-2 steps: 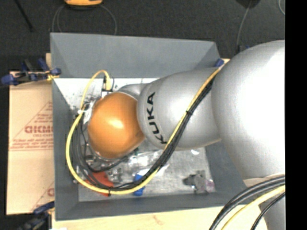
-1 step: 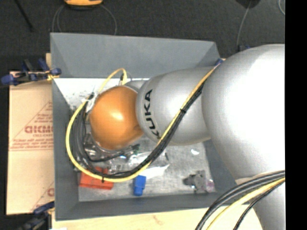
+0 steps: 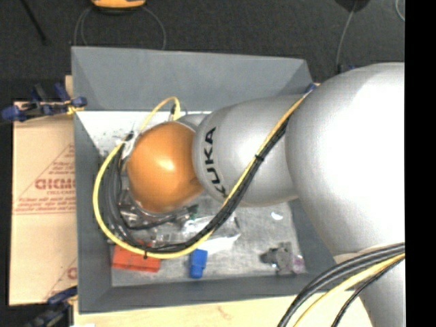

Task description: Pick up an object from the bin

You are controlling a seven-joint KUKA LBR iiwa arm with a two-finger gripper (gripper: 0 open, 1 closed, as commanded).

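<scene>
An orange-red flat block lies just nearside of our gripper, with a small blue block to its right. We judge we are mid-reach. Whether the gripper is spread or pressed together, we cannot tell. Next we must centre on one piece.

the arm crowds the back half of the bin — bare floor lies open at the front, between blue block and grey clump.
</scene>
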